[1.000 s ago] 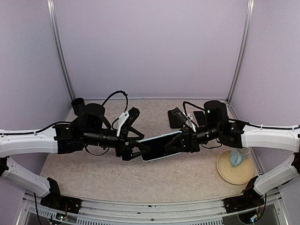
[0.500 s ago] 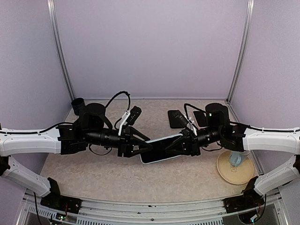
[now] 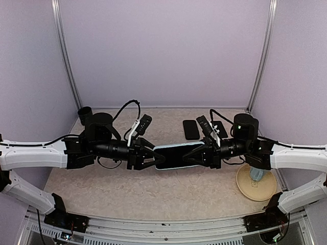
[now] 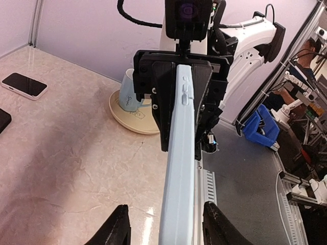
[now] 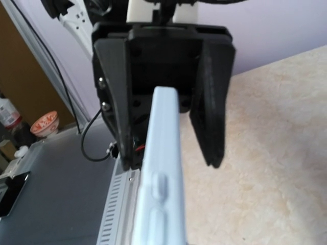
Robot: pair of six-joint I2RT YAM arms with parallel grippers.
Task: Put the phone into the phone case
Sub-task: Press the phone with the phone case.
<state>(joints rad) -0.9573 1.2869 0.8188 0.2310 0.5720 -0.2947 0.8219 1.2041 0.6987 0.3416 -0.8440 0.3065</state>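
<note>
Slippage is your risk: right gripper [image 3: 198, 155] alone pinches the phone case [image 3: 176, 155], left gripper [image 3: 155, 157] gapes around its left end.

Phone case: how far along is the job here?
Done: the light-blue phone case is off the table, clamped by the right hand. In hand: the left hand straddles its other end, fingers apart. Left: a dark face shows inside; whether the phone is seated is unclear.
</note>
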